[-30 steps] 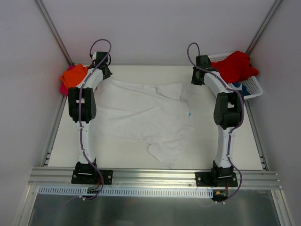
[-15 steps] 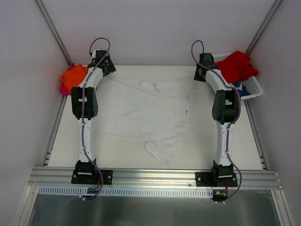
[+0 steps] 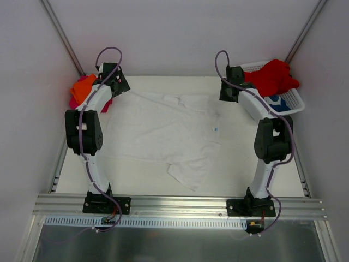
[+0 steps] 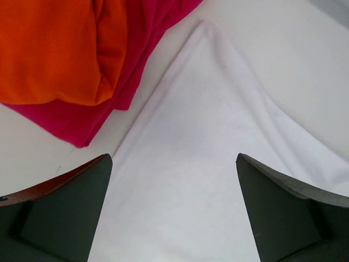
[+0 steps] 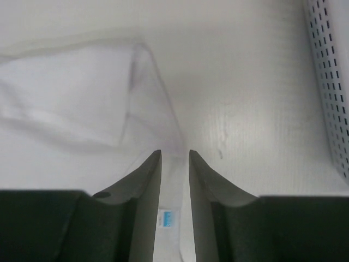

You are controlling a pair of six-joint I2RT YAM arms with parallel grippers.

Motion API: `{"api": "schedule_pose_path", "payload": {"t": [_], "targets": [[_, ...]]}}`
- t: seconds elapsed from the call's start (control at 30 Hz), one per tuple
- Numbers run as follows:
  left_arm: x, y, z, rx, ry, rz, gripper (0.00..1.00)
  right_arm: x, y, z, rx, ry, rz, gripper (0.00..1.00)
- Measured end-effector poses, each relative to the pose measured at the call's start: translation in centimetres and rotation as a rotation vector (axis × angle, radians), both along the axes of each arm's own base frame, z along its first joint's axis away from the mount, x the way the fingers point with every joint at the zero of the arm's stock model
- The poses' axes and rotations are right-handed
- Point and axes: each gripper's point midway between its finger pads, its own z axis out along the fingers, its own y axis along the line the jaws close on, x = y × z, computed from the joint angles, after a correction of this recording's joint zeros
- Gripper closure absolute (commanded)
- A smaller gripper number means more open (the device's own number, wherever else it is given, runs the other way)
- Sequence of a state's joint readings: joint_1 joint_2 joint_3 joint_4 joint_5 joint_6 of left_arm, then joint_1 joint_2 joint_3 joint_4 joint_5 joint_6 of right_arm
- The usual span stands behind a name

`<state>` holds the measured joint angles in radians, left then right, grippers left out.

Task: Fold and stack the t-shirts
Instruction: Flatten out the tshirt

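A white t-shirt (image 3: 163, 131) lies spread across the middle of the table, its small blue label (image 3: 214, 129) facing up. My left gripper (image 3: 112, 82) hangs over the shirt's far left corner (image 4: 196, 136), its jaws wide open and nothing between them. My right gripper (image 3: 229, 90) is at the shirt's far right edge. Its fingers (image 5: 147, 180) stand a narrow gap apart, and the white cloth and its label (image 5: 168, 218) lie loose under that gap. Orange (image 4: 49, 49) and magenta (image 4: 136, 43) t-shirts are piled at the far left. A red t-shirt (image 3: 272, 76) tops the basket.
A white mesh basket (image 3: 292, 103) stands at the far right corner, its wall (image 5: 332, 82) close to my right gripper, with blue-and-white cloth (image 3: 278, 101) inside. Slanted metal posts rise at both back corners. An aluminium rail (image 3: 180, 203) runs along the near edge.
Both grippers have opened and let go of the white shirt, which settled flat a little farther back. The left elbow swung out to the left, the right elbow to the right.
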<state>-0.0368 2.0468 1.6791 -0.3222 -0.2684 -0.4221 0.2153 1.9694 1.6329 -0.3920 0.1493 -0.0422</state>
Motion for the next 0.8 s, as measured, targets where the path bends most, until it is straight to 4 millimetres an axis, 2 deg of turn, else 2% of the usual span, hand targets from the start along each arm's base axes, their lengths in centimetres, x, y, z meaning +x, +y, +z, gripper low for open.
{"api": "schedule_pose_path", "payload": {"t": [0.13,0.17,0.23,0.3,0.43,0.53,0.67,0.8], "targets": [[-3.8,-1.0,4.8,-0.002,-0.076,-0.019,0.01,-2.6,3.5,5.0,0.026,-0.084,0.081,0.71],[-4.6,-1.2,5.4,-0.005,-0.09,-0.023,0.01,-3.2,4.2,5.9,0.037,-0.103,0.097,0.71],[-6.2,-1.8,5.7,-0.011,-0.099,-0.034,0.01,-4.8,5.3,6.3,0.049,-0.111,0.124,0.71],[-7.9,-2.4,4.4,-0.012,-0.067,-0.048,0.01,-6.5,6.0,5.7,0.046,-0.087,0.144,0.71],[-10.9,-3.3,0.2,-0.007,0.046,-0.075,0.01,-9.5,7.8,3.1,0.04,-0.008,0.183,0.71],[-12.7,-3.6,-1.8,-0.006,0.105,-0.087,0.01,-11.5,8.8,1.3,0.039,0.042,0.206,0.71],[-14.5,-3.6,-2.9,-0.011,0.136,-0.081,0.01,-13.6,9.6,0.4,0.043,0.073,0.223,0.71],[-15.2,-3.6,-2.9,-0.019,0.135,-0.074,0.01,-15.1,10.9,0.3,0.055,0.079,0.251,0.71]]}}
